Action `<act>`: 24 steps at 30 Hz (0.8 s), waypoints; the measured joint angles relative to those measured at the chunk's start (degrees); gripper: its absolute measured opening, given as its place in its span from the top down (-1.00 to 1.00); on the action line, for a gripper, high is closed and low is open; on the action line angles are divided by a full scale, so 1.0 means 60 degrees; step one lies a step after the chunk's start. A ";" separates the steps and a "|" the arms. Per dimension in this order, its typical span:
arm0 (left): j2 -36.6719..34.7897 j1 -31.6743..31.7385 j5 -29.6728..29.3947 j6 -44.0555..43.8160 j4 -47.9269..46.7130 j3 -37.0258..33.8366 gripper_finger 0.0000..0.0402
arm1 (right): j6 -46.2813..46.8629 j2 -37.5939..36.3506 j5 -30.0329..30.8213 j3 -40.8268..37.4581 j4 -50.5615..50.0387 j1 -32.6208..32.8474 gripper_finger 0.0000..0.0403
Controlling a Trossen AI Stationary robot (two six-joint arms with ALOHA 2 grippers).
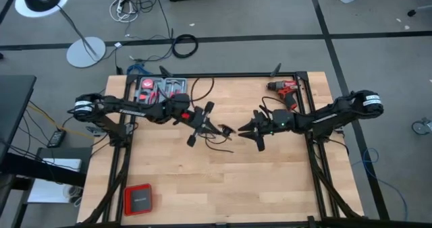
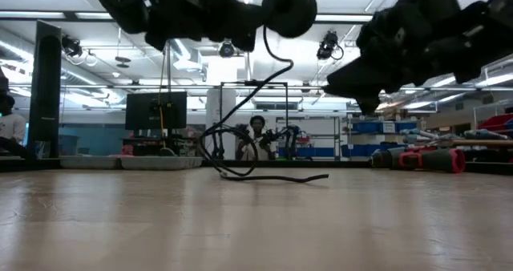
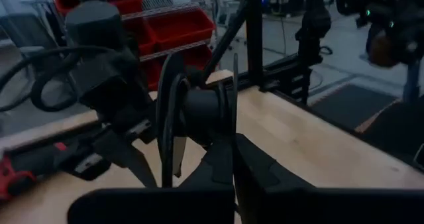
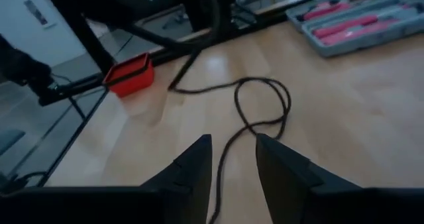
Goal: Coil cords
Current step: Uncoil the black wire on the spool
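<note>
A grey tool case (image 1: 162, 88) at upper left held red-handled tools. The cord (image 1: 217, 131) lay mid-frame, loop partly hidden. Left gripper (image 1: 200, 123) was closed; right gripper (image 1: 251, 130) stood apart, clear of the cord.

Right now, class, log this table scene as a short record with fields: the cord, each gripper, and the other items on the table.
cord: thin black cord, partly looped on the table, running up toward the left gripper
left gripper: shut, raised above mid-table beside the cord
right gripper: open, clear of the cord
drill: red drill at the far right corner
tool case: open, far left edge
red box: near left corner
</note>
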 joint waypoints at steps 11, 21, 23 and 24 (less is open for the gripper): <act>0.0857 0.0937 0.1180 -0.1042 0.2847 0.0011 1.00 | -0.0240 0.2394 -0.2609 0.0339 0.2076 -0.1600 0.47; 0.1118 0.1431 0.1346 -0.1455 0.3990 0.0007 1.00 | 0.0794 0.3075 -0.4148 0.0793 0.3319 -0.2702 0.48; 0.1118 0.1456 0.1230 -0.1528 0.3988 0.0004 1.00 | 0.0613 0.3072 -0.4130 0.0897 0.3396 -0.2541 0.48; 0.1118 0.1458 0.1158 -0.1594 0.3990 0.0004 1.00 | 0.0518 0.3072 -0.4133 0.0925 0.3413 -0.2467 0.48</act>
